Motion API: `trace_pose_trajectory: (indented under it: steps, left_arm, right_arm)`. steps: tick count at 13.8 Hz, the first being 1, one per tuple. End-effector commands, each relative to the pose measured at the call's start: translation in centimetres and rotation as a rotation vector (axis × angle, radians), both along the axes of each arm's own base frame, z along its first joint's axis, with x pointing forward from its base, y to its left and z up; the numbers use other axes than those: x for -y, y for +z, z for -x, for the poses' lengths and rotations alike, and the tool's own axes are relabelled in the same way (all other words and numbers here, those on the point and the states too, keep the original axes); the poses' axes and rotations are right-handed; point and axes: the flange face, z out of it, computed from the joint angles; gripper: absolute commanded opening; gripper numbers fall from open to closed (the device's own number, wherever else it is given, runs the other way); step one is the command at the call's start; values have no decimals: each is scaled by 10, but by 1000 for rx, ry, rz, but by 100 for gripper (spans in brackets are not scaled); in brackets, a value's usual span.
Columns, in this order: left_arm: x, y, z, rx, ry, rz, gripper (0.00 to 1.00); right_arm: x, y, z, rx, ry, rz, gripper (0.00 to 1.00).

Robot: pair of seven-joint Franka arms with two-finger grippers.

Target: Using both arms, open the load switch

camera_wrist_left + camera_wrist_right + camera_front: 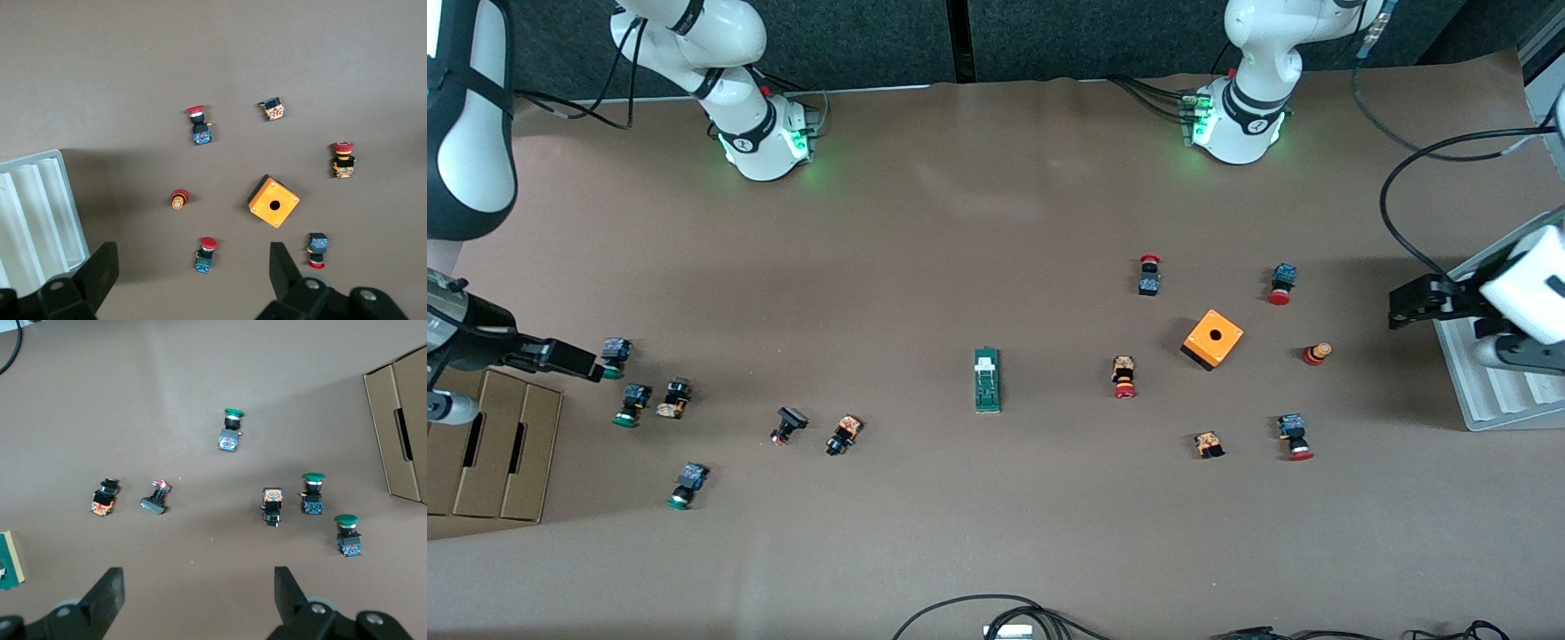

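I see the brown table [978, 222] with both arms drawn back to its ends. The grey tray [1485, 391] sits at the left arm's end, a cardboard box [494, 444] at the right arm's end. My left pincer [190, 267] hangs over the tray's edge, jaws spread wide, holding nothing. My right pincer [200, 593] hangs over the green-capped buttons [312, 495] near the box, also wide open and empty. The orange cube [1213, 339] lies among red-capped buttons [1125, 377]. The load switch [987, 380] lies mid-table, well apart from both pincers, between the two button clusters, untouched.
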Motion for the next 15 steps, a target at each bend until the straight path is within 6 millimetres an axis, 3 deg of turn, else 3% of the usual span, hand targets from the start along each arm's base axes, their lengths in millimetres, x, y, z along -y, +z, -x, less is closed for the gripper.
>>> trace_pose_trajectory:
  steps: [1,3,4,8,10,15]
  left_arm:
    - [-7,-2,48,68,13,26,100]
    - [-3,3,58,82,6,20,100]
    - [8,6,60,88,-21,13,100]
    - [-1,-2,54,70,-19,12,100]
    - [1,-1,57,48,-12,12,100]
    - [4,3,58,42,35,11,100]
  right_arm:
    - [1,11,11,-32,2,11,100]
    - [-13,6,11,-52,55,9,100]
    - [-19,5,10,-54,67,9,100]
    - [-16,6,11,-54,78,7,100]
    - [-14,6,11,-55,149,1,100]
    - [-17,8,12,-51,144,3,100]
